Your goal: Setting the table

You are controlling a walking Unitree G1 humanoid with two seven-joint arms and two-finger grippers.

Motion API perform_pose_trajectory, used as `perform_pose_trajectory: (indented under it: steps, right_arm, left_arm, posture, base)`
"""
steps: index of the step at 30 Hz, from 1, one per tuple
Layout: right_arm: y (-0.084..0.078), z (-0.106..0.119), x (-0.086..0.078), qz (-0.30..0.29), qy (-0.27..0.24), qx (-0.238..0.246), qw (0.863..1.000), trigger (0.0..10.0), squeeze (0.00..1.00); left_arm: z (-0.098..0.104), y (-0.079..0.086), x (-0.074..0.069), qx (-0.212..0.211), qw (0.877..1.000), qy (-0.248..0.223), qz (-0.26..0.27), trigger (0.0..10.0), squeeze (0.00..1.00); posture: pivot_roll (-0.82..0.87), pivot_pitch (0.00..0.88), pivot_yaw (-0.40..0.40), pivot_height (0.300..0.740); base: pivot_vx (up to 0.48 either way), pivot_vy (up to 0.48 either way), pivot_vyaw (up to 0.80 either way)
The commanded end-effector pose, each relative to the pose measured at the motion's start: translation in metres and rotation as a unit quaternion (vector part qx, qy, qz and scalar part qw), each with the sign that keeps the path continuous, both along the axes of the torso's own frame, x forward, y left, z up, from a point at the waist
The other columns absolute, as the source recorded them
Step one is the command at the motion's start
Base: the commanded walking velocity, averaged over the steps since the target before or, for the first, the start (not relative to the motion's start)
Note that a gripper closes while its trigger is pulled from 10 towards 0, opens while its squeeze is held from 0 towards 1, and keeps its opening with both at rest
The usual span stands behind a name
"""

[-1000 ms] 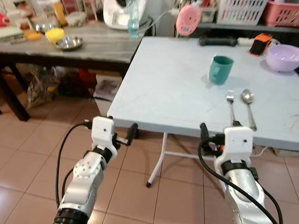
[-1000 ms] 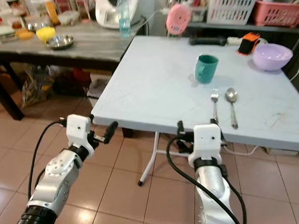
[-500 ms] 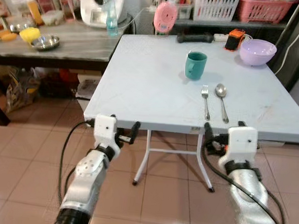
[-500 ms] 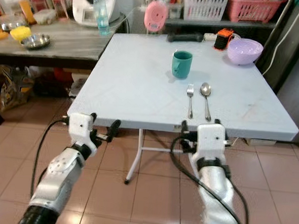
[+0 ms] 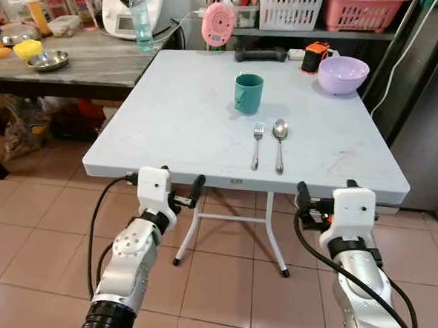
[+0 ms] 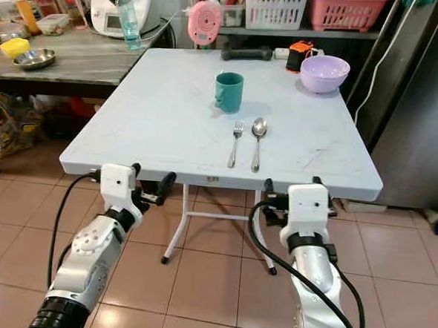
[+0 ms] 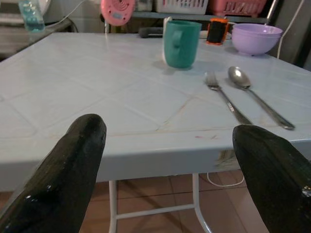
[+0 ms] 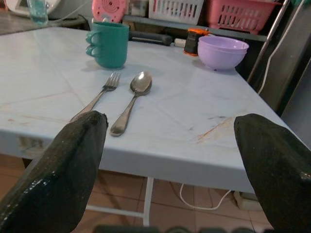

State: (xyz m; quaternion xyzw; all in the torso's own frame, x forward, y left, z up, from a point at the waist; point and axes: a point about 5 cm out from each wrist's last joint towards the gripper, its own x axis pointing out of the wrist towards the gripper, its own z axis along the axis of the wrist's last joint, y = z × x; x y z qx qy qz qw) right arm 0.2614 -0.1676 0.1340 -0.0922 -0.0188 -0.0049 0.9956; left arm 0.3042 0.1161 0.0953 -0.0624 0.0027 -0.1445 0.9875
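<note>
step: you face the pale blue square folding table (image 5: 169, 124), approach looks done.
claws: left gripper (image 5: 178, 199) and right gripper (image 5: 322, 207) both released, empty.
next: reach the lilac plastic bowl (image 5: 343, 73) at 1 o'clock.

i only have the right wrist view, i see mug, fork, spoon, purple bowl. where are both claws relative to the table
Observer: Both sit above and just in front of the table's near edge, above the floor tiles; the right claw is near the right corner, the left claw in front of the left part of the edge.
Operator: anything in the claws
Observer: No. The left claw's fingers stand wide apart with nothing between them, like the right's.
Operator: what's left of the table, off my view
Observer: A darker side table butts against its far left, carrying a steel bowl, a yellow bowl and a water bottle.
</note>
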Motion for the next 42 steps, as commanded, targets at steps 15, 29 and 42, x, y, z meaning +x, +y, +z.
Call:
perform_pose_trajectory:
  steps: [15,29,42]
  right_arm:
    - [0.0104,0.0049,0.002,0.022,-0.014,0.006,1.0,10.0,0.0]
    - [0.009,0.005,0.0023,0.022,-0.014,0.004,1.0,10.0,0.0]
    - [0.013,0.0009,-0.0015,0.026,-0.006,0.021,0.999,10.0,0.0]
  left_arm:
    - [0.0068,0.0007,0.0002,0.004,0.999,-0.02,-0.026,10.0,0.0]
    - [0.0067,-0.0031,-0.0001,0.001,0.999,-0.021,-0.034,10.0,0.0]
    - [0.0022,-0.0006,-0.0034,0.025,0.999,-0.012,-0.042,10.0,0.0]
  posture:
    - [-0.13,0.0,0.09,0.74]
    - [-0.13,0.0,0.086,0.74]
    - [-0.13,0.0,0.089,0.74]
  base:
    - [0.219,0.0,0.0]
    - [0.41,0.0,0.0]
    - [0.213,0.0,0.0]
